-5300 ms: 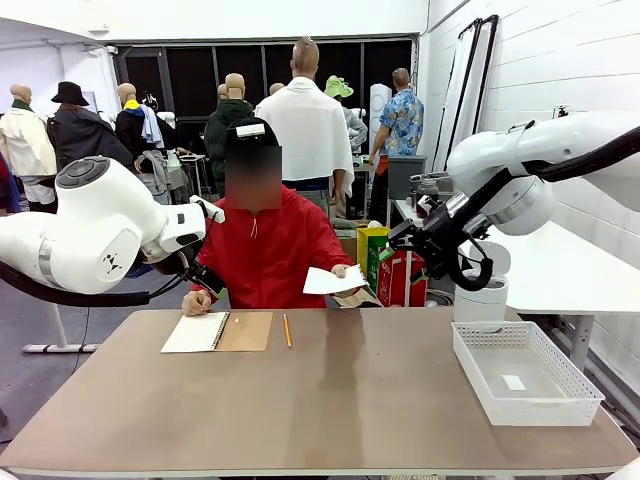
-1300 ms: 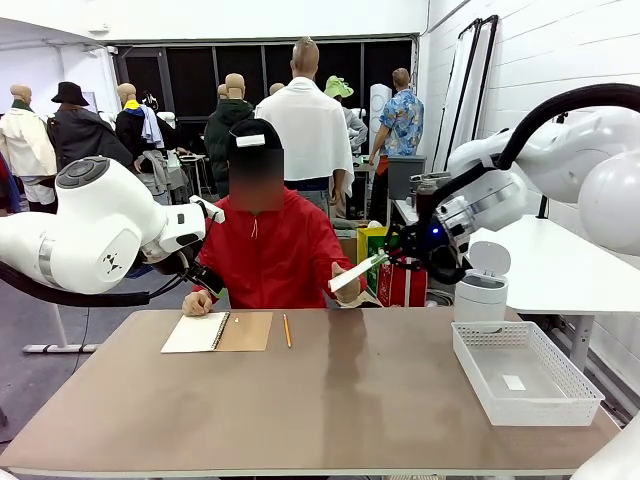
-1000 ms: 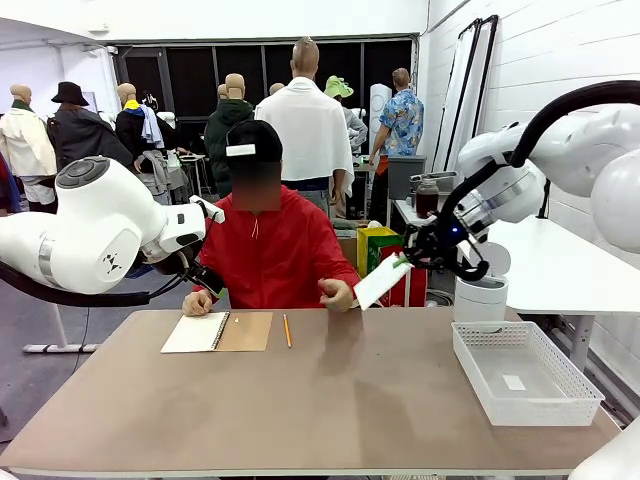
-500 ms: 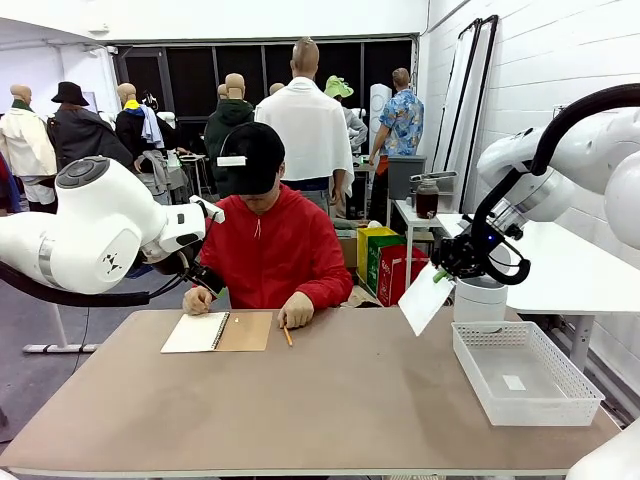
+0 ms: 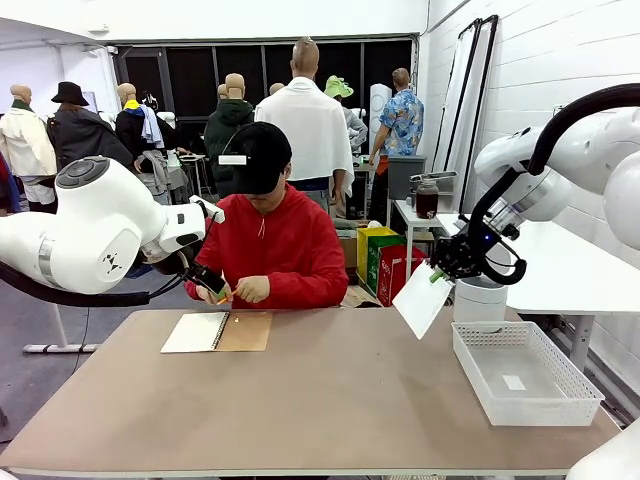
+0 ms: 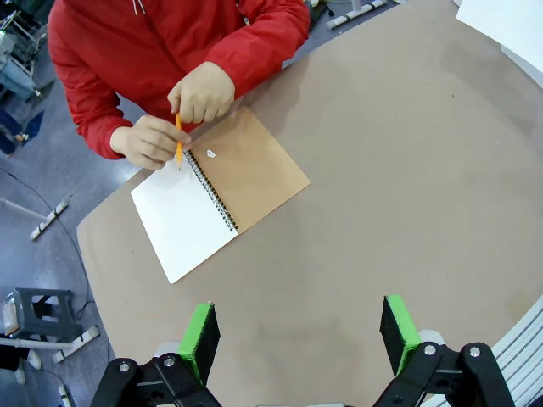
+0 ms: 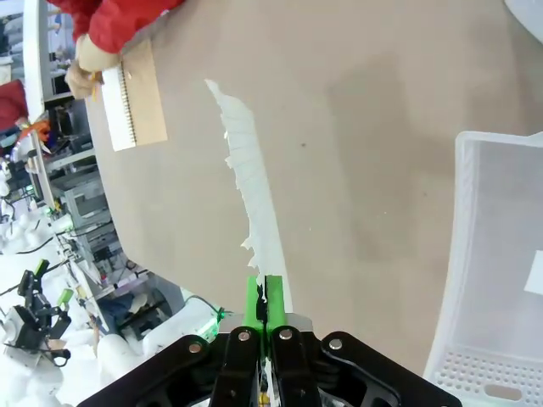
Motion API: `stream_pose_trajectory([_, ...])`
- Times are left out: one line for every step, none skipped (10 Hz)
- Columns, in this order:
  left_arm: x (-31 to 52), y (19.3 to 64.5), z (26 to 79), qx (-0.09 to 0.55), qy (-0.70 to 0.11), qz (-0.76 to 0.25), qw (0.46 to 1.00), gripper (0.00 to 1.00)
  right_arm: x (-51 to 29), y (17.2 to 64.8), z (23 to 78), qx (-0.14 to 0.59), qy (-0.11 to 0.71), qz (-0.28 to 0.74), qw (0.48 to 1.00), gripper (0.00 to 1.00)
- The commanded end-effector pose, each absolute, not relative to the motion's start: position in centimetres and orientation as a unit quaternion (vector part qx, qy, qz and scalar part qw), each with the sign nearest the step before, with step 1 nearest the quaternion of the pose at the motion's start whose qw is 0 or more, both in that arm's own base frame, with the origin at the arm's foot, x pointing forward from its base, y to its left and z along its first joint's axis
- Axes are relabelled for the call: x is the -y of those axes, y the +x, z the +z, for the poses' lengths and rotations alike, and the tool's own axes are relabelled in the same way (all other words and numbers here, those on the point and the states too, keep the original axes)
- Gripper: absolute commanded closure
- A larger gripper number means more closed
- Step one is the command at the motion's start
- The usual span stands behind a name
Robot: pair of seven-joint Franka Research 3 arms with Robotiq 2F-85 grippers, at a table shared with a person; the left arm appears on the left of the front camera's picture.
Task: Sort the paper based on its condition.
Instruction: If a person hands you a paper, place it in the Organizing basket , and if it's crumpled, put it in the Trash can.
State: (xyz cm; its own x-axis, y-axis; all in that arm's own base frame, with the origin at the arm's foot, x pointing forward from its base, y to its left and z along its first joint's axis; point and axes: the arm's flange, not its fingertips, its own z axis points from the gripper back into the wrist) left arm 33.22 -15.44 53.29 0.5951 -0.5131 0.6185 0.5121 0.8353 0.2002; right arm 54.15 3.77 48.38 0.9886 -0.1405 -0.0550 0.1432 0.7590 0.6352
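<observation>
**tabletop_tom:** The paper [image 5: 420,298] has left the person's hand and swung across toward the white mesh basket [image 5: 475,385]. In the last half second it barely shifted. It now hangs in the air just left of the basket's far corner, above rim height and not yet over the opening.

**gripfan:** Is it held properly?

**tabletop_tom:** Looks like it. The right gripper [image 5: 437,274] has its jaws pinched together on the sheet's top corner, and in the right wrist view the green pads [image 7: 253,307] squeeze the paper [image 7: 254,203] edge-on. One long edge is ragged, like it was ripped from a spiral binding, so I'd call it a damaged sheet.

**gripfan:** So it goes in the basket?

**tabletop_tom:** That's my guess. There's already a small white slip [image 5: 513,382] in there, though I can't tell what it is. The handover's done; what's left is carrying it over the rim and letting go (floppy sheet, it could snag on the wall).

**gripfan:** And the other side?

**tabletop_tom:** The left gripper [image 6: 299,335] hovers over the table [image 5: 330,400] well away from the basket, jaws apart with nothing between them. Farther out, the person's hands [image 6: 204,91] have moved to the notebook [image 6: 221,203] and now hold the pencil [image 6: 178,140].
</observation>
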Motion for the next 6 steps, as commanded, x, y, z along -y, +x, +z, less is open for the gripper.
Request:
stream_pose_trajectory([15.5,33.2,53.3,0.346,0.002,-0.287,0.893,0.00,-1.7,53.2,47.6,0.028,0.328,-0.078,0.941,1.00])
stream_pose_trajectory([15.5,33.2,53.3,0.346,0.002,-0.287,0.893,0.00,-0.2,52.6,47.1,0.033,0.327,-0.084,0.941,1.00])
stream_pose_trajectory([15.5,33.2,53.3,0.346,0.002,-0.287,0.893,0.00,1.1,51.7,46.5,0.035,0.328,-0.091,0.939,1.00])
stream_pose_trajectory([15.5,33.2,53.3,0.346,0.002,-0.287,0.893,0.00,2.1,50.9,45.6,0.042,0.327,-0.094,0.939,1.00])
stream_pose_trajectory([15.5,33.2,53.3,0.346,0.002,-0.287,0.893,0.00,3.0,50.5,45.0,0.044,0.329,-0.100,0.938,1.00])
stream_pose_trajectory([15.5,33.2,53.3,0.346,0.002,-0.287,0.893,0.00,3.9,50.0,44.5,0.048,0.327,-0.102,0.938,1.00])
